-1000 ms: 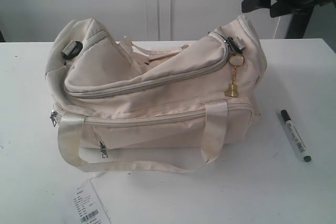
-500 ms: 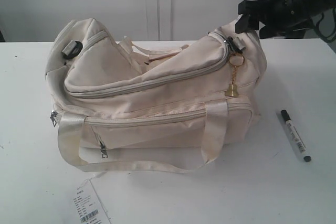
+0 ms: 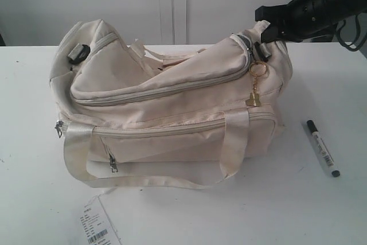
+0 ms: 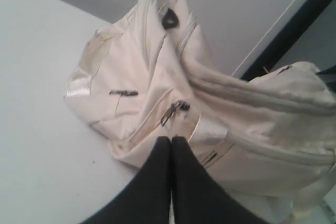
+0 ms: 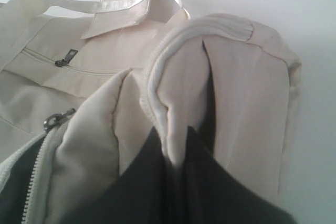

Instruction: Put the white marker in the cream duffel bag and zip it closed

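The cream duffel bag (image 3: 172, 107) lies on the white table, its top zip partly open over dark lining (image 5: 16, 182). The white marker (image 3: 323, 148), black-capped, rests on the table to the bag's right, apart from both grippers. My right gripper (image 3: 265, 24) is at the bag's upper right end. In the right wrist view this gripper (image 5: 176, 137) is shut on a fold of the bag's cream fabric (image 5: 236, 77). My left gripper (image 4: 171, 139) is shut and empty, hovering short of the bag's other end (image 4: 157, 77); the exterior view does not show it.
A gold charm (image 3: 254, 98) hangs from the zip pull at the bag's right end. A white paper barcode tag (image 3: 96, 226) lies by the table's front edge. One webbing handle droops over the bag's front. A wall stands behind the table.
My right arm has come down and leftward to the bag's right end, and its jaws have gone from open to shut on the fabric. That end of the bag has not lifted.
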Motion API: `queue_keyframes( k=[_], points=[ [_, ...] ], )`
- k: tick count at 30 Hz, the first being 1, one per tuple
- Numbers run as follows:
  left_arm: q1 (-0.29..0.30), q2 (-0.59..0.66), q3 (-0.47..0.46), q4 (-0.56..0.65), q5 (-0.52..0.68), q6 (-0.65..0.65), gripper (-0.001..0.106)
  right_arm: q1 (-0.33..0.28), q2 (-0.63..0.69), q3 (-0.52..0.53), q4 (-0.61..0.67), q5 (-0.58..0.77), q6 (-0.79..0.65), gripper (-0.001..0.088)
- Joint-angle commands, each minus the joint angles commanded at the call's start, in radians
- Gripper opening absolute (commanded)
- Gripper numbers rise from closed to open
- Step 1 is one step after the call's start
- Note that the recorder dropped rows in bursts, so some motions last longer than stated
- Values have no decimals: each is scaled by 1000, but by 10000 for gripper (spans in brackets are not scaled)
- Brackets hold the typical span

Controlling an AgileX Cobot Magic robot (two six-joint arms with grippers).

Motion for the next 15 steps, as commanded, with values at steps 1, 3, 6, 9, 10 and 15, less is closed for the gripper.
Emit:
queue_keyframes(
  k=[1, 3, 6, 9, 10, 15],
  points=[
    [0, 1, -24, 7, 2, 21, 0, 0, 0, 0, 0, -6, 0, 0],
    [0, 34, -60, 7, 2, 67, 0, 0, 0, 0, 0, -11, 0, 0],
    [0, 112, -112, 7, 4, 97, 0, 0, 0, 0, 0, -9, 0, 0],
    [0, 193, -158, 7, 18, 127, 0, 0, 0, 0, 0, -11, 0, 0],
    [0, 222, -176, 7, 29, 144, 0, 0, 0, 0, 0, -11, 0, 0],
    [0, 372, -279, 7, 109, 253, 0, 0, 0, 0, 0, -11, 0, 0]
  ],
)
